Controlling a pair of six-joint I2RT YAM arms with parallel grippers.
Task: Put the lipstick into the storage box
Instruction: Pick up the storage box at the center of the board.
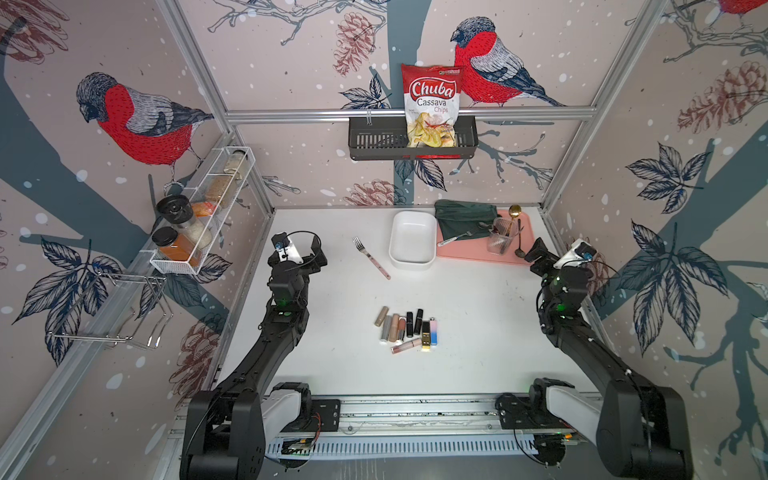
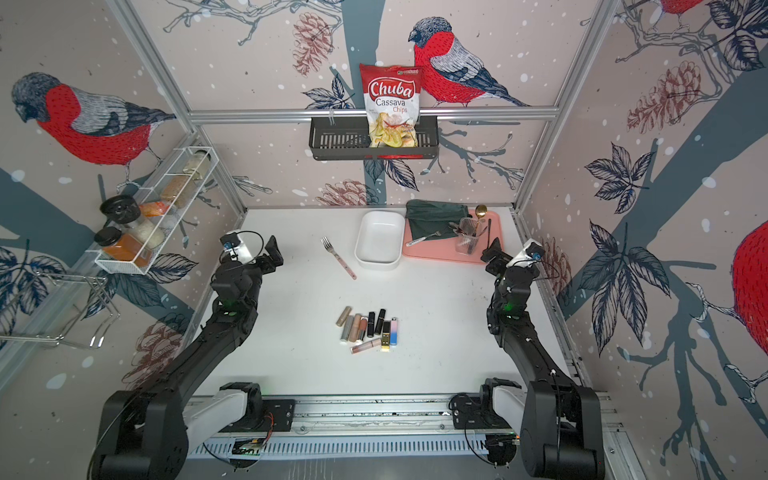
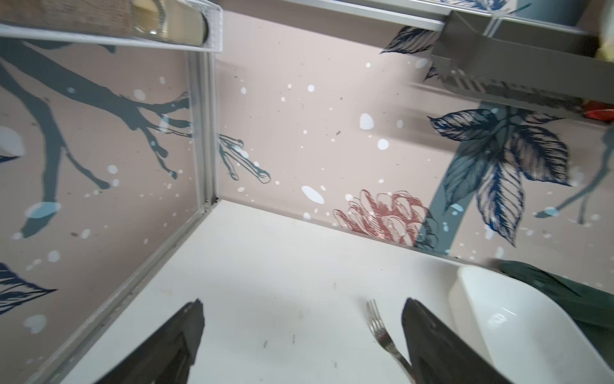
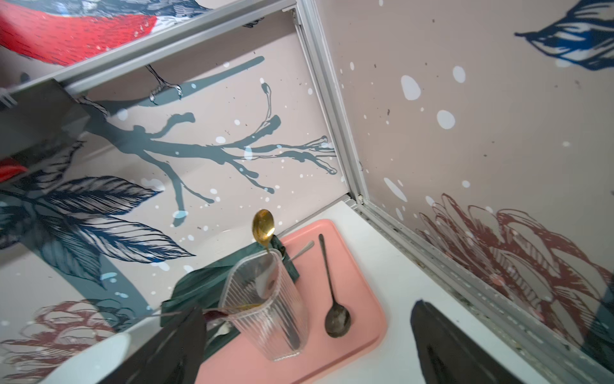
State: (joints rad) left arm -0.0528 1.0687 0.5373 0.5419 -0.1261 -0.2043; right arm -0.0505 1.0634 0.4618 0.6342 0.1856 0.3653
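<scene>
Several lipstick tubes (image 1: 406, 328) lie side by side on the white table near its middle in both top views, with a pink one lying crosswise at the front (image 2: 365, 345). The storage box (image 1: 412, 243), a white low-walled tub, stands empty at the back centre; the left wrist view shows it too (image 3: 531, 329). My left gripper (image 1: 299, 248) hovers open at the left, well away from the lipsticks, with nothing between its fingers (image 3: 302, 302). My right gripper (image 1: 559, 249) is open and empty at the right, beside the pink tray (image 4: 307, 306).
A pink-handled fork (image 1: 371, 257) lies just left of the box. The pink tray (image 1: 469, 253) holds a green cloth (image 1: 461, 220), a clear ribbed cup (image 1: 500, 237) and spoons. A black basket (image 1: 374, 143) with a chips bag hangs on the back wall. A white wire rack (image 1: 203, 212) holds jars at left.
</scene>
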